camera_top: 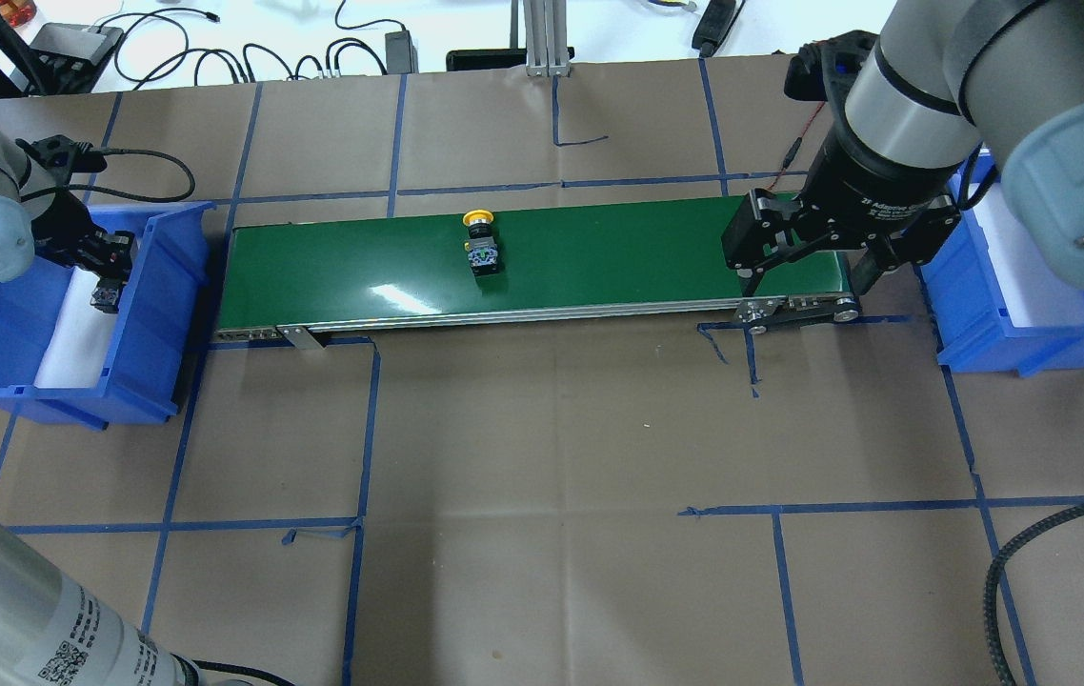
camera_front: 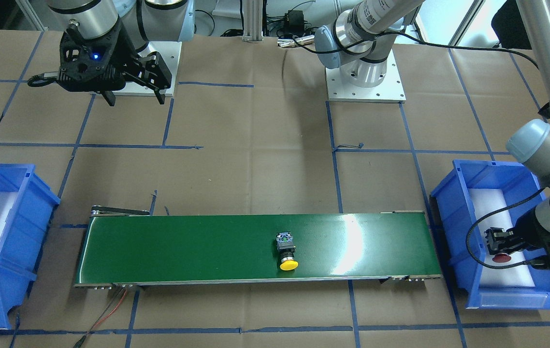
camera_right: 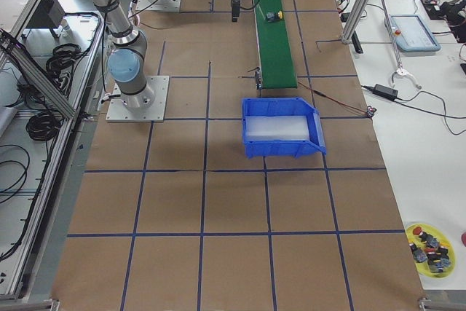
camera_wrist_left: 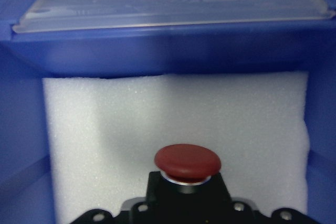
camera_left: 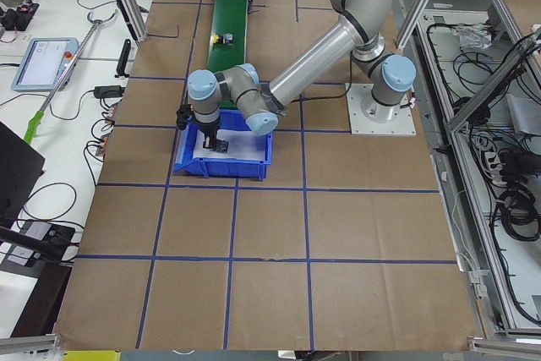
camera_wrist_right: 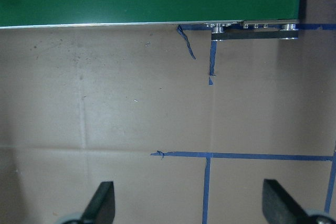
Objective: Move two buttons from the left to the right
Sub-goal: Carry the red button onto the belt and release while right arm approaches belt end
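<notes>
The yellow-capped button (camera_front: 288,264) lies on its side near the middle of the green conveyor belt (camera_front: 183,246), also seen from overhead (camera_top: 481,240). The red-capped button (camera_wrist_left: 187,163) is held over the white foam of the left blue bin (camera_top: 153,314), with my left gripper (camera_front: 497,244) shut on it. In the front view its red cap (camera_front: 501,258) shows just under the fingers. My right gripper (camera_top: 804,284) hangs open and empty above the brown table beside the belt's right end, its fingertips (camera_wrist_right: 102,203) wide apart.
The right blue bin (camera_top: 1018,329), lined with white foam, stands past the belt's right end. Red and black wires (camera_front: 108,311) trail from the belt's end. A yellow dish (camera_right: 431,244) with several spare buttons sits on the side table.
</notes>
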### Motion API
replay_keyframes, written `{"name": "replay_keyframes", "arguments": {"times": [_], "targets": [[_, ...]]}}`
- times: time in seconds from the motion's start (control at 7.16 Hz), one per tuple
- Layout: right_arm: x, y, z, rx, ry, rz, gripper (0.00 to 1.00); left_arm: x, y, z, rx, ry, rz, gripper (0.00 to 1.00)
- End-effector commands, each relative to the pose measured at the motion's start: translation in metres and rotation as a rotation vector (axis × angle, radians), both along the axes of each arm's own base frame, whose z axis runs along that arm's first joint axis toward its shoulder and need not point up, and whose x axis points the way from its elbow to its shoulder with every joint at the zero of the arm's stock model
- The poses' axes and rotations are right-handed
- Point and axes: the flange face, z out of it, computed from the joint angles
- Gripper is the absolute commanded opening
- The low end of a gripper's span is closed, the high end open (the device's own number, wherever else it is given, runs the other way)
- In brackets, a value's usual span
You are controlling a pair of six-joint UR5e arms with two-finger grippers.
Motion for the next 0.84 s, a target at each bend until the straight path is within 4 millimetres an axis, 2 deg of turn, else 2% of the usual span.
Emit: {"name": "replay_keyframes", "arguments": {"times": [0.0,0.28,0.42,0.56,0.7], "targets": [[0.0,0.0,0.0,-0.001,0.0,0.0,1.0,0.008,0.004,0.046,0.024,0.013,0.015,0.0],[0.0,0.0,0.0,-0.001,0.0,0.0,1.0,-0.002,0.013,0.13,0.078,0.042,0.021,0.0],[0.0,0.0,0.0,-0.001,0.0,0.0,1.0,-0.007,0.013,0.159,0.097,0.052,0.03,0.0],[0.0,0.0,0.0,-0.001,0.0,0.0,1.0,-0.017,0.005,0.176,0.1,0.052,0.025,0.0],[0.0,0.0,0.0,-0.001,0.0,0.0,1.0,-0.047,-0.007,0.186,0.089,0.04,0.026,0.0]]}}
